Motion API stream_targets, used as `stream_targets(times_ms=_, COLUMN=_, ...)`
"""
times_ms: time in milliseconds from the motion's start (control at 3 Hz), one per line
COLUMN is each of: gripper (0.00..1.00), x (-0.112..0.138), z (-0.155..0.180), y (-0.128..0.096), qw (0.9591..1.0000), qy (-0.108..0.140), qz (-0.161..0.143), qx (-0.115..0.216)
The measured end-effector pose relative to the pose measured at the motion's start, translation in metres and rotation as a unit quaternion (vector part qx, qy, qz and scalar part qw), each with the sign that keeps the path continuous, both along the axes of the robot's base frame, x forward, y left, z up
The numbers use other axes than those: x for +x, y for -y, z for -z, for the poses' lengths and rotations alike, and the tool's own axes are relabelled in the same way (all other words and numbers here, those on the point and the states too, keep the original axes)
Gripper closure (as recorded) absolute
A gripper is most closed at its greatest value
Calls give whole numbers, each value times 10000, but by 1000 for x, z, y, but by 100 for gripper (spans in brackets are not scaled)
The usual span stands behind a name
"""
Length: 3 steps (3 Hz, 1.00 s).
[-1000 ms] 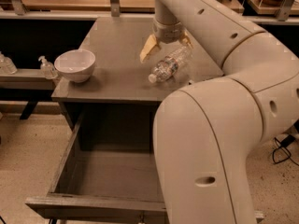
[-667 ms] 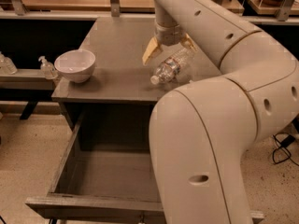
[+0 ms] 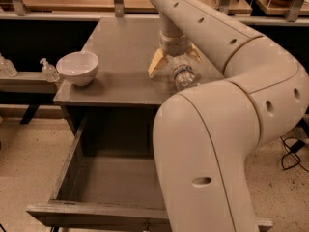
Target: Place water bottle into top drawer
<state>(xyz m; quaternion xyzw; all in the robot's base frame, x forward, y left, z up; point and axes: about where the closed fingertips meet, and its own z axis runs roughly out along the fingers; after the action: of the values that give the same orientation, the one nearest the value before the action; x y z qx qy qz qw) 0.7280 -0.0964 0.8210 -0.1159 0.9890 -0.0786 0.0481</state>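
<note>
The water bottle (image 3: 184, 75) is a clear crinkled bottle over the grey tabletop (image 3: 120, 47), near its front edge right of centre, one end pointing toward me. My gripper (image 3: 176, 61) comes down on it from above, its tan fingers (image 3: 155, 62) open on either side of the bottle's far end. The top drawer (image 3: 67, 166) is pulled open below the tabletop, its grey inside bare as far as it shows. My arm's large elbow hides the drawer's right part.
A white bowl (image 3: 77, 67) stands on the tabletop's front left corner. Two small pump dispenser bottles (image 3: 48, 70) stand on a low shelf to the left. A wooden bench runs behind the table. Cables lie on the floor at right.
The gripper has come lower and slightly right onto the bottle. The bottle has turned from pointing lower-left to pointing toward me. The arm's elbow has shifted a little.
</note>
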Motion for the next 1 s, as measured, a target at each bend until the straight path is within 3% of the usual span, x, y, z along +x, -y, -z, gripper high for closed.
stream_targets(times_ms=333, gripper=18, x=4, z=3, y=-2, qw=10000, qy=42, qz=-35, qx=32)
stream_targets(times_ms=1000, gripper=80, x=7, z=-5, y=-4, qw=9999, qy=89, qz=-44, qx=48)
